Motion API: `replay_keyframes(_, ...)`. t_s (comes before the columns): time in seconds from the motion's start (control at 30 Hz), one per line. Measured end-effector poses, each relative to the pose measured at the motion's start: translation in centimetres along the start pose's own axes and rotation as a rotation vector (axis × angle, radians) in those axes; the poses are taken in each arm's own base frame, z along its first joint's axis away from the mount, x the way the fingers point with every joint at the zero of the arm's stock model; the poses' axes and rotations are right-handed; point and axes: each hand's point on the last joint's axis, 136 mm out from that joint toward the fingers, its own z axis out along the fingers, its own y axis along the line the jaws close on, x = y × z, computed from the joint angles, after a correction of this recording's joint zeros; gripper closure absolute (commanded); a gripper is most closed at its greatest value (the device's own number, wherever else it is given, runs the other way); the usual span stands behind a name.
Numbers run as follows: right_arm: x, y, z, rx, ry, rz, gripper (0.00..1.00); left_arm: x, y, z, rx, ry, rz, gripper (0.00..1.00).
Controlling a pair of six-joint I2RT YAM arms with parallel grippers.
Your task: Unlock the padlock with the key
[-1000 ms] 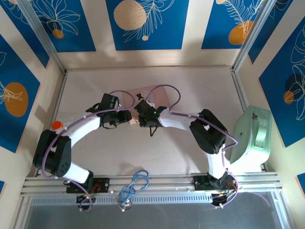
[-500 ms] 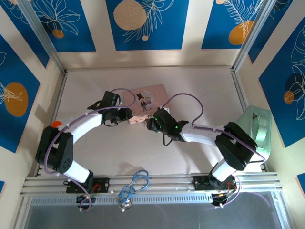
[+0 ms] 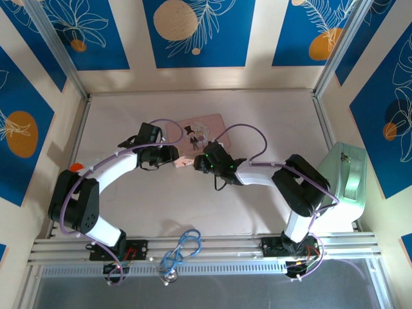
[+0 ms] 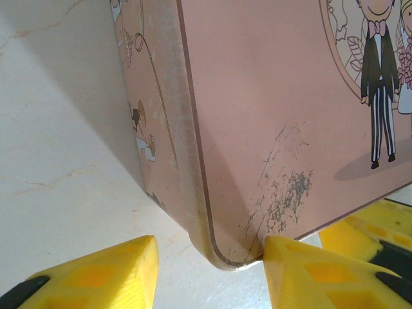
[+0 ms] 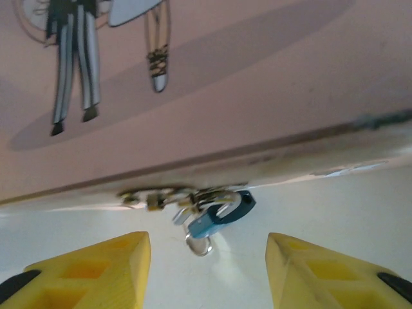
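The pink picture tin point(image 3: 205, 131) lies flat mid-table. The small blue padlock point(image 5: 217, 217) hangs from the clasp on the tin's front wall point(image 5: 270, 164). A silvery loop point(image 5: 199, 246) sticks out of the padlock's lower end; I cannot tell whether it is the key. My right gripper point(image 5: 207, 261) point(image 3: 201, 162) stands open just in front of the padlock, a finger on either side, touching nothing. My left gripper point(image 4: 209, 254) point(image 3: 172, 156) is open around the tin's near-left corner point(image 4: 244, 212). Its right finger point(image 4: 309, 270) touches the corner, and its left finger stands apart from it.
A pale green tin point(image 3: 341, 187) stands at the table's right edge beside the right arm's base. Blue cable loops point(image 3: 183, 248) lie on the front rail. Walls close in the back and both sides.
The right arm unfolded and its gripper drew back from the tin's front edge to the right, and is now close to the padlock. The left arm and tin barely moved.
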Motion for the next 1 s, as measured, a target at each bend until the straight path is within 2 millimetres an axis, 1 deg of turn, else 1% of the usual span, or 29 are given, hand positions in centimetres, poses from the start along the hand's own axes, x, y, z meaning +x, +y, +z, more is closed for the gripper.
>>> replay_keyframes(0.17, 0.3, -0.6, 0.8, 0.050, 0.039, -0.018, 0.51, 0.0, 0.0, 0.0, 0.002, 0.001, 0.004, 0.55)
replay_keyframes(0.33, 0.0, -0.5, 0.8, 0.082, 0.042, -0.043, 0.52, 0.0, 0.0, 0.0, 0.004, 0.002, 0.002, 0.55)
replay_keyframes(0.43, -0.3, -0.1, 1.1, 0.098, 0.045, -0.065, 0.54, 0.0, 0.0, 0.0, 0.005, 0.002, 0.002, 0.56)
replay_keyframes(0.6, 0.1, 0.0, 1.6, 0.137, 0.062, -0.094, 0.55, 0.0, 0.0, 0.0, 0.005, 0.002, 0.002, 0.56)
replay_keyframes(0.93, 1.2, 0.2, 1.2, 0.177, 0.076, -0.157, 0.54, 0.0, 0.0, 0.0, 0.007, 0.004, 0.008, 0.56)
replay_keyframes(1.0, 1.2, 0.2, 1.0, 0.179, 0.072, -0.161, 0.54, 0.0, 0.0, 0.0, 0.008, 0.004, 0.007, 0.56)
